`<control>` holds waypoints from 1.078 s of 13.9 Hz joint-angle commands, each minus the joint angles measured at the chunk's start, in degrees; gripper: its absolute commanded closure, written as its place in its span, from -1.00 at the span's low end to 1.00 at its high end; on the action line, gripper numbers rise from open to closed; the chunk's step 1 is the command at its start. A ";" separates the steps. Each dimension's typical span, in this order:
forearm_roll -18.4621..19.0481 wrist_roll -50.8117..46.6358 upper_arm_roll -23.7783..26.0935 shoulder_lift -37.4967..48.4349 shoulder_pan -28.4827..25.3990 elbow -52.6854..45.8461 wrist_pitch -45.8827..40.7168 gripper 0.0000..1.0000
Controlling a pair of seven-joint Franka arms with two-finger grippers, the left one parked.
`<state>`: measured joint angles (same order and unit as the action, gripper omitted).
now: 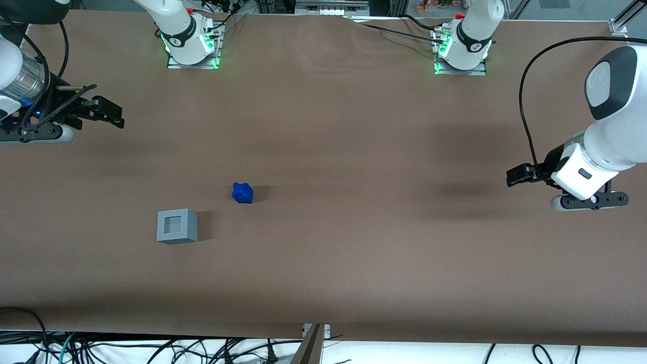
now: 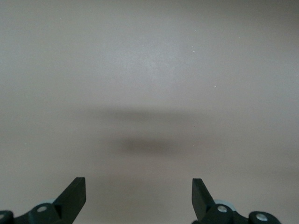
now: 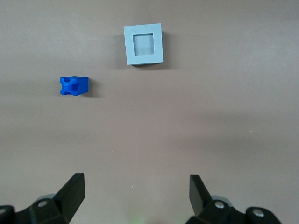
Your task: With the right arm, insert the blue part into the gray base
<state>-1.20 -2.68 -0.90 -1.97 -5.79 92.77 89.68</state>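
The blue part [image 1: 242, 192] [image 3: 74, 86] lies on the brown table, a little farther from the front camera than the gray base [image 1: 176, 226] [image 3: 144, 45], and apart from it. The base stands upright with its square recess facing up and nothing in it. My right arm's gripper [image 1: 113, 114] [image 3: 137, 189] hangs above the table toward the working arm's end, well away from both things and farther from the front camera than they are. Its fingers are spread wide, open, with only bare table between them.
The two arm bases [image 1: 192, 43] [image 1: 462, 48] stand bolted at the table's edge farthest from the front camera. Cables [image 1: 151, 349] hang below the near edge. The brown table [image 1: 354, 227] stretches wide around the two parts.
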 commanded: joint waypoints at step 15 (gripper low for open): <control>0.32 0.13 0.72 0.83 0.61 1.01 0.85 -0.98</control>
<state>-1.20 -2.67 -0.87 -1.97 -5.79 92.81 89.68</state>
